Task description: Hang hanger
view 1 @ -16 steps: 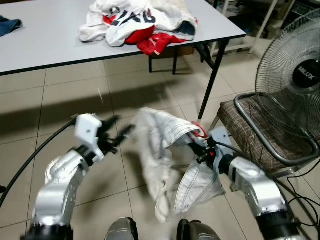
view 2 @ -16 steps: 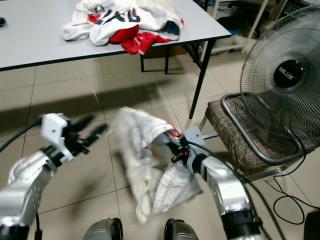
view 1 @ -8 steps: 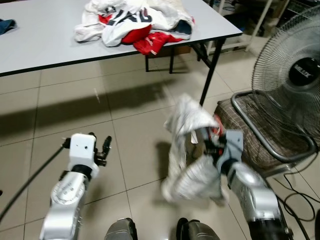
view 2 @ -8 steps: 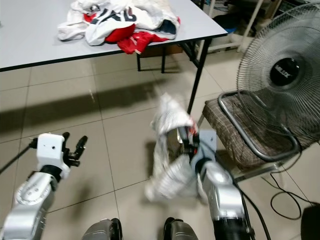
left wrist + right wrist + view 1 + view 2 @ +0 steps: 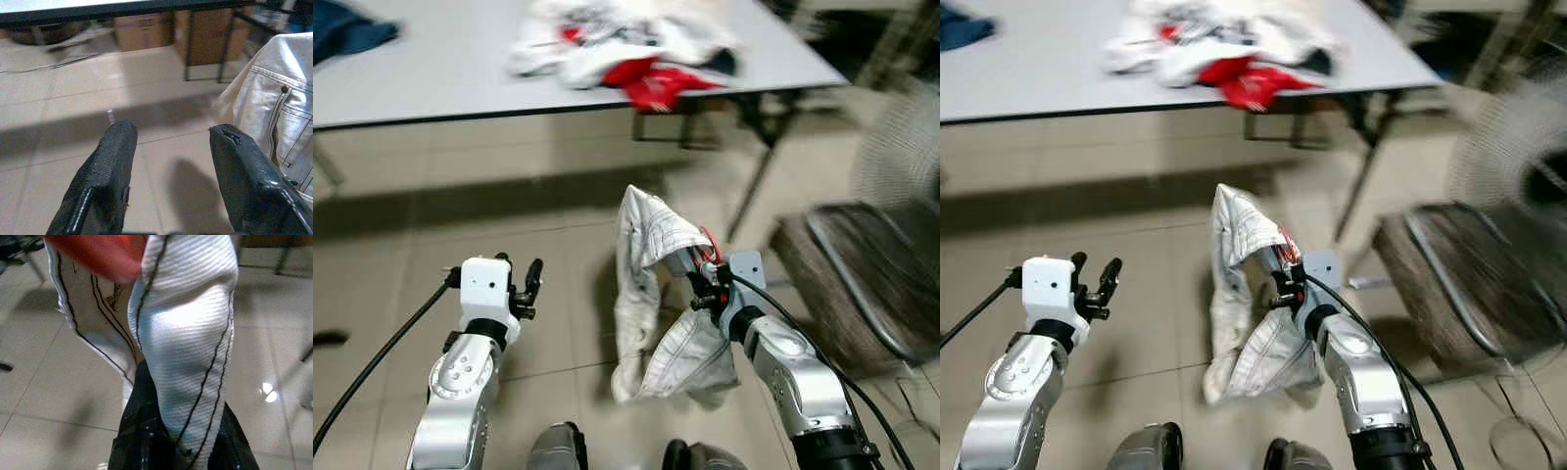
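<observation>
I see a red hanger [image 5: 707, 242] with a white jacket [image 5: 651, 284] with dark stitching draped over it, held up above the tiled floor. The jacket hangs crumpled, sagging low in folds beside the hanger.

Clothes pile [image 5: 626, 54] on grey table [image 5: 431, 69]

We've got our left gripper [image 5: 530, 284] held out front with fingers [image 5: 110, 166] spread, while our right gripper [image 5: 698, 285] is clamped tight.
</observation>
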Robot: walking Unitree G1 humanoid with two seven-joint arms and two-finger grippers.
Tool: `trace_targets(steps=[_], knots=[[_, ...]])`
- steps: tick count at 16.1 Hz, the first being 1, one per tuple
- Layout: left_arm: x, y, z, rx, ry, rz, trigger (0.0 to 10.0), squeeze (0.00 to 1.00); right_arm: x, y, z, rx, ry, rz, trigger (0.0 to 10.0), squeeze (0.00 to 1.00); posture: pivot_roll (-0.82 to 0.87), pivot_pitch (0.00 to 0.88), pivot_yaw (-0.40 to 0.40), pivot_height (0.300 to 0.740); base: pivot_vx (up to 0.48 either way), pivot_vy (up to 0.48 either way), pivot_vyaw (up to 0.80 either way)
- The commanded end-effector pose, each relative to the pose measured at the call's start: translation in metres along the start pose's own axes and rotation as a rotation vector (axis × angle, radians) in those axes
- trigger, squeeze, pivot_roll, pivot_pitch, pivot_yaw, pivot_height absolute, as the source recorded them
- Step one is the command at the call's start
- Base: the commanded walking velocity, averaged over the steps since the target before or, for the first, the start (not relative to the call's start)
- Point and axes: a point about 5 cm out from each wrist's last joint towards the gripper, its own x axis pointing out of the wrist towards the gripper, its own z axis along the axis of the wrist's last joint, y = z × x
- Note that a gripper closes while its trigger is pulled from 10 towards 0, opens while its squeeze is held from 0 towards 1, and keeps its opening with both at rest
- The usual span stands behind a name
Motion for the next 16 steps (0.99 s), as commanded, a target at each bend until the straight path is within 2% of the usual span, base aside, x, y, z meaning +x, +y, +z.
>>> trace_targets(steps=[1,3,5,8,12,14,16], knots=[[-0.002,0.002,-0.001,0.012,0.013,0.018,10.0,0.01,0.0,0.007,0.018,-0.061,-0.085,0.045,10.0,0.0,-0.05,0.158,-0.003,0.74,0.311,0.0,0.8],[-0.003,0.005,0.001,0.01,0.011,0.028,10.0,0.02,0.003,0.02,0.021,-0.042,-0.082,0.159,10.0,0.0,-0.04,0.157,-0.009,0.74,0.315,0.0,0.72],[-0.004,0.005,0.001,0.004,0.009,0.031,10.0,0.01,0.005,0.024,0.022,-0.056,-0.084,0.186,10.0,0.0,-0.03,0.157,-0.01,0.74,0.315,0.0,0.8],[-0.005,0.004,0.001,0.004,0.01,0.025,10.0,0.02,0.004,0.025,0.023,-0.11,-0.12,0.178,10.0,0.0,-0.03,0.157,-0.01,0.74,0.322,0.0,0.8],[-0.004,0.005,0.002,0.008,0.015,0.024,10.0,0.01,0.002,0.03,0.024,-0.109,-0.145,0.22,10.0,0.0,-0.03,0.156,-0.003,0.74,0.324,0.0,0.77],[-0.005,0.005,0.001,0.008,0.018,0.023,10.0,0.02,0.003,0.029,0.024,-0.056,-0.142,0.215,10.0,0.0,-0.02,0.157,0.004,0.74,0.322,0.0,0.7],[-0.007,0.005,0.0,0.012,0.024,0.017,10.0,0.02,0.001,0.03,0.022,-0.05,-0.131,0.234,10.0,0.0,-0.02,0.154,0.009,0.74,0.319,0.0,0.7]])
